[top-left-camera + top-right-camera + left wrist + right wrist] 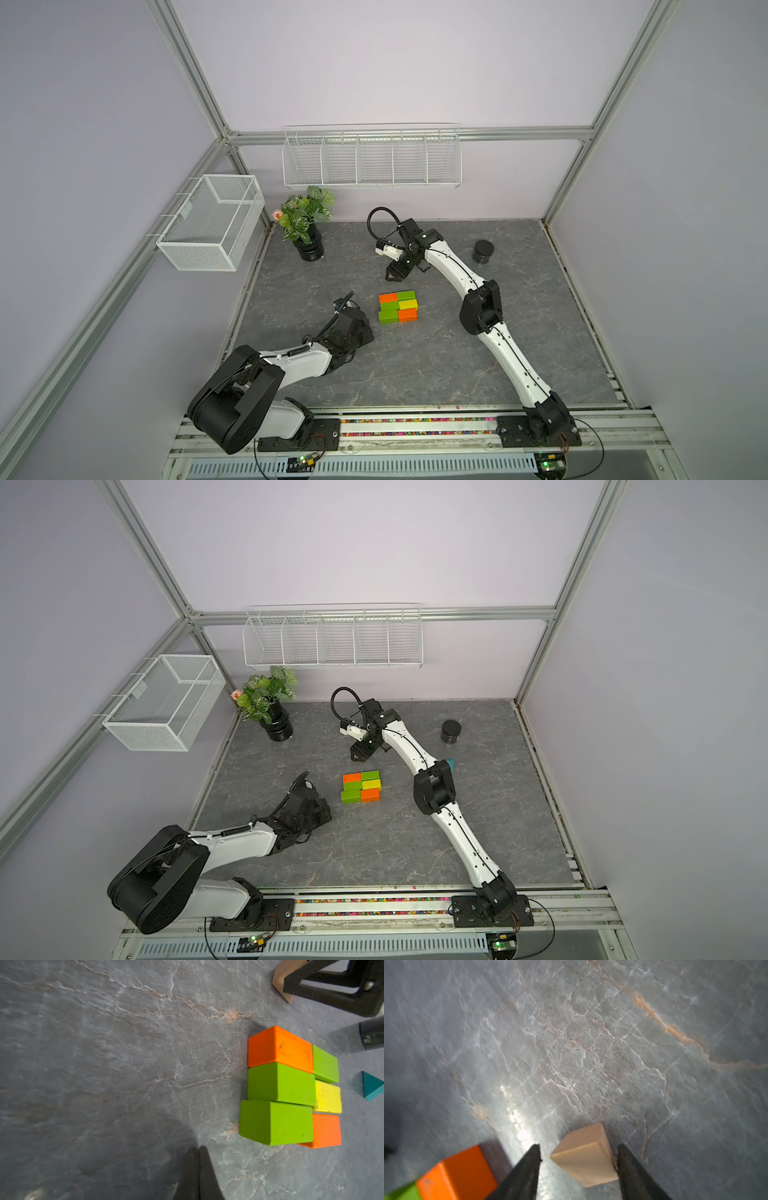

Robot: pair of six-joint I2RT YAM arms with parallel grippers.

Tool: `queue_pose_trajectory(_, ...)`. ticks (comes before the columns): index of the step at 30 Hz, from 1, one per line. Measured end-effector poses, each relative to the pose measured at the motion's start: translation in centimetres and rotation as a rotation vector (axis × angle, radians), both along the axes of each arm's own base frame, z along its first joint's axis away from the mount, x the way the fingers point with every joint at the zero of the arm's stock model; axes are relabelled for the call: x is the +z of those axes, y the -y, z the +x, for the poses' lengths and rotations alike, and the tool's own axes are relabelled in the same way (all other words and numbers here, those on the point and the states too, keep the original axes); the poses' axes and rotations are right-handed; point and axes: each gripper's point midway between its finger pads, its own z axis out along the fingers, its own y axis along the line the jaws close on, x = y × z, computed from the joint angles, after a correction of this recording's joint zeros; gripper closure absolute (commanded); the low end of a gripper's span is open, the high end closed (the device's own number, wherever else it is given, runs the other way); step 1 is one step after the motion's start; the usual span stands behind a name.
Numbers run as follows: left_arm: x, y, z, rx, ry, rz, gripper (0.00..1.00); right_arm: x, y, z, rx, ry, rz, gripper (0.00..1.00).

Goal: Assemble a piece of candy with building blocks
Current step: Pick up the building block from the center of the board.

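Observation:
Six building blocks lie as a flat two-by-three rectangle (397,306) (361,786) (291,1084) of green, orange and yellow bricks at mid-table; one green end brick (274,1122) juts slightly out of line. The tan triangle (587,1159) (280,980) rests on the table behind the rectangle, between the fingers of my open right gripper (579,1147) (392,276). It touches one finger, with a gap to the other. The teal triangle (372,1086) (449,764) lies to the right of the rectangle. My left gripper (197,1149) (368,332) is shut and empty, left of the bricks.
A black round jar (483,251) stands at the back right. A potted plant (309,232) is at the back left. A wire basket (212,222) hangs on the left frame and a wire rack (372,160) on the back wall.

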Motion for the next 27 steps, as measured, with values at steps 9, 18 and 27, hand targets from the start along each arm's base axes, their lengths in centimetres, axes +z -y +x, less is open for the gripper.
queue_pose_trajectory(9,-0.1,0.3,0.3,-0.002,0.004,-0.006,1.0,-0.1,0.2,0.1,-0.057,-0.053,0.027,0.83)
queue_pose_trajectory(18,0.1,0.9,0.8,-0.009,0.011,-0.019,1.0,2.7,3.0,1.5,-0.199,-0.227,0.181,0.87)
queue_pose_trajectory(27,0.2,-2.0,-2.0,0.019,-0.003,0.023,1.0,13.3,8.7,-1.1,-0.335,-0.448,0.419,0.84)
